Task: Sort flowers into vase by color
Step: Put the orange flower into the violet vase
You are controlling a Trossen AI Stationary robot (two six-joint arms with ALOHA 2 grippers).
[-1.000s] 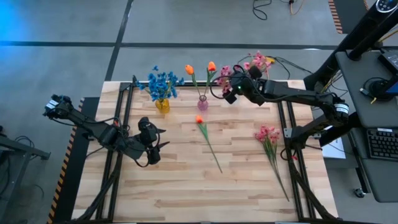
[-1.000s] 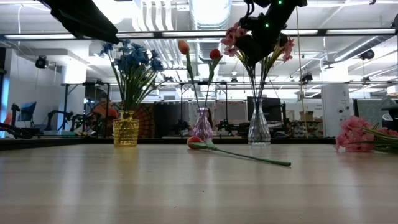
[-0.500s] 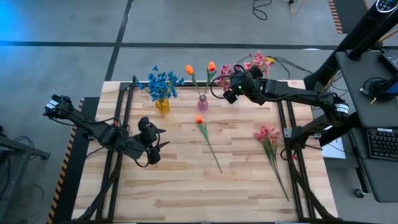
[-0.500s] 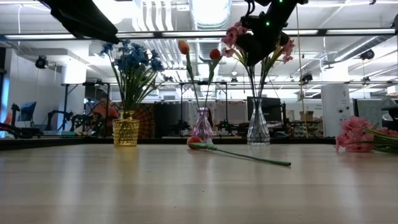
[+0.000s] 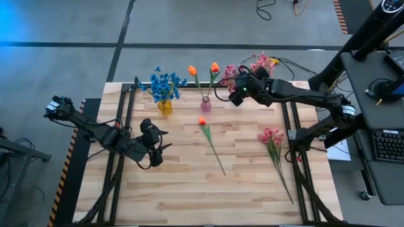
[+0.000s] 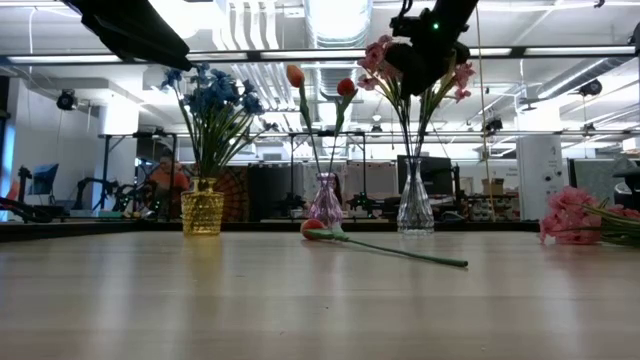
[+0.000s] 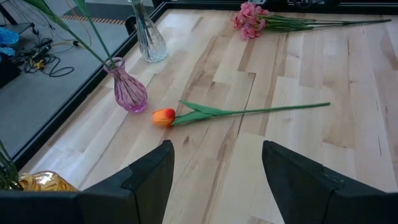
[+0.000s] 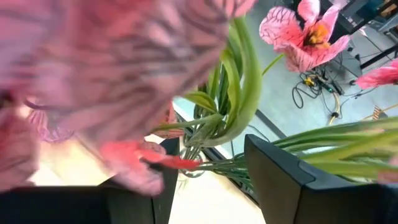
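Note:
Pink sprays (image 6: 378, 55) stand in the clear vase (image 6: 416, 210) at the table's far edge. My right gripper (image 5: 236, 94) hovers open among their blooms, and green stems (image 8: 239, 106) run past its fingers. Blue flowers (image 5: 164, 83) stand in the yellow vase (image 6: 202, 208), and two orange tulips (image 5: 203, 69) stand in the pink vase (image 6: 326, 205). One orange tulip (image 5: 211, 142) lies flat mid-table. A pink spray (image 5: 273, 140) lies flat at the right. My left gripper (image 5: 154, 150) waits open above the table's left part. My right gripper stands open among the pink sprays' blooms and stems above the clear vase. A blurred bloom (image 8: 93, 74) hides the left finger, so I cannot tell whether a finger touches them.
The three vases stand in a row along the far edge. Bare wood lies between the lying tulip and the table's near edge (image 5: 208, 217). Black frame rails (image 5: 123, 126) run along both sides of the table.
My right gripper's fingers have parted from the pink spray's stem and the gripper has tipped up a little. The spray stays standing in the clear vase.

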